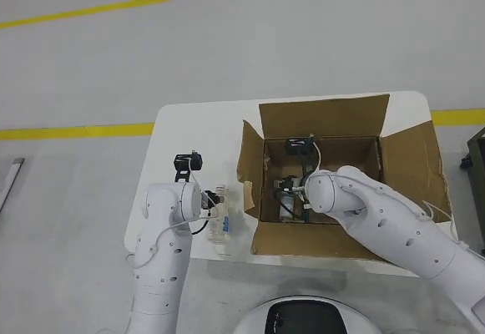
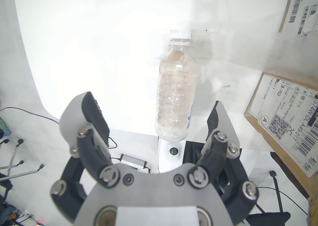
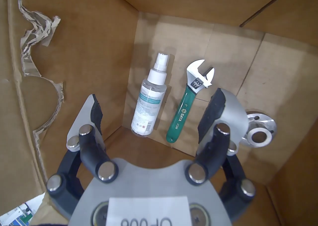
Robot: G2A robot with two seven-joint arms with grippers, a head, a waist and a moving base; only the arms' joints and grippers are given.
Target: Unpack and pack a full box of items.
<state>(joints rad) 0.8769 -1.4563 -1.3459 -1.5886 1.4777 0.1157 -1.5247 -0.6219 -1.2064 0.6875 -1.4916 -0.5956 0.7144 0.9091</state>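
Unpacking looks to be the step in hand. A bottle (image 2: 177, 88) lies on the table (image 2: 87, 38) just outside the box (image 1: 413, 163), under the left gripper (image 2: 154, 102), whose jaws gape wide and hold nothing. Inside the box the right gripper (image 3: 156, 100) hangs equally wide and empty above a spray (image 3: 149, 102), a wrench (image 3: 188, 105) and a flange (image 3: 259, 132). The next pick probably calls for a straight descent. The spray lies close to the box wall, which may crowd one finger.
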